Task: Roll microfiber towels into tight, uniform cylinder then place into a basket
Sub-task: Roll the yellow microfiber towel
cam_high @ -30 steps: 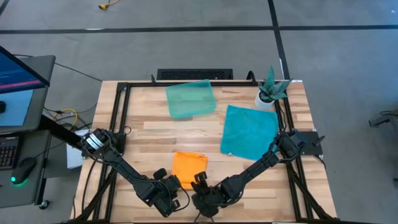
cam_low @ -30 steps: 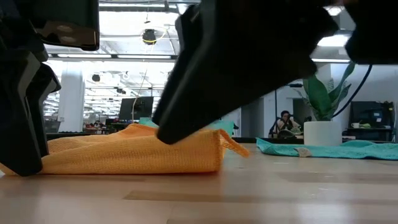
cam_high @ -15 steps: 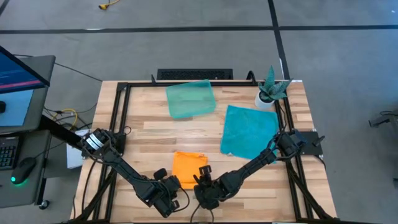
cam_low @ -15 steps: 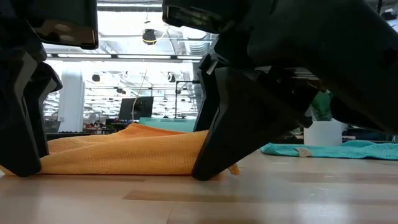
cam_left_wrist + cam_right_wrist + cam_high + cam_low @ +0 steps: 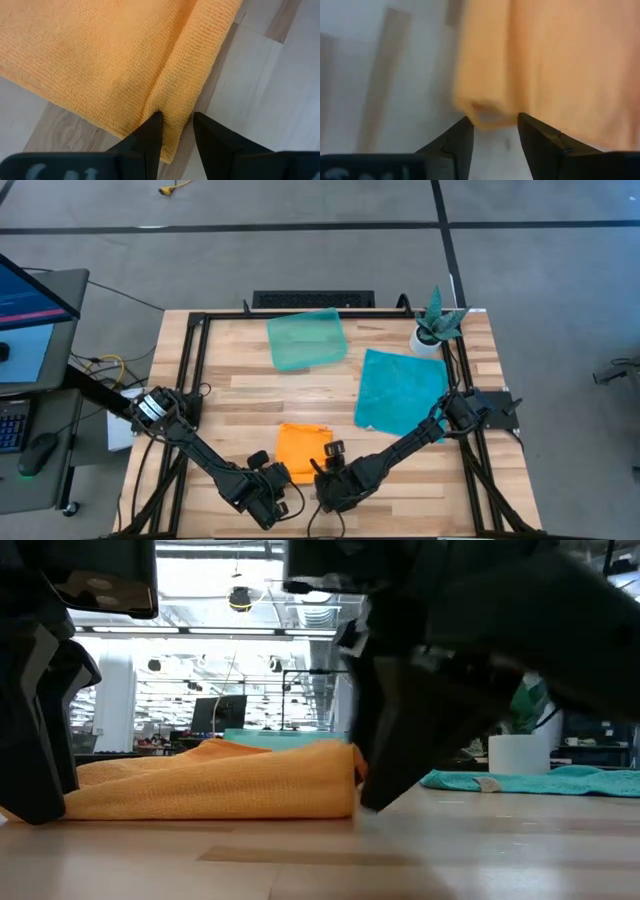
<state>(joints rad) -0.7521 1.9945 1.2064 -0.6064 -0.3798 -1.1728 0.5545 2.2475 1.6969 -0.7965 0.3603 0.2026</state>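
Observation:
The orange towel (image 5: 303,446) lies flat on the table near the front edge, its near edge turned up into a thick roll (image 5: 192,75). My left gripper (image 5: 285,478) is shut on that roll at the towel's near left corner. My right gripper (image 5: 323,474) stands open at the near right corner, a finger on each side of the roll's end (image 5: 484,111). The teal towel (image 5: 401,390) lies spread flat at the right. The pale-green basket (image 5: 306,338) sits at the far middle. My left gripper (image 5: 176,122) pinches the rolled near edge (image 5: 175,107) of the orange towel between its two fingers, close to the roll's left end. The fingers slant down from the near side and lie across the roll. The roll rests on the table. My right gripper (image 5: 492,122) has its fingertips beside the roll's right end; I cannot tell whether they touch it.
A white pot with a green plant (image 5: 434,326) stands at the far right corner, beyond the teal towel. A black frame (image 5: 192,370) runs round the table's edges. Bare wood (image 5: 250,395) lies between the orange towel and the basket.
My right gripper has moved toward the far edge, up to the orange towel's near right corner, and has tipped more steeply downward. In the low view its finger went from lying over the towel to standing at the towel's right end.

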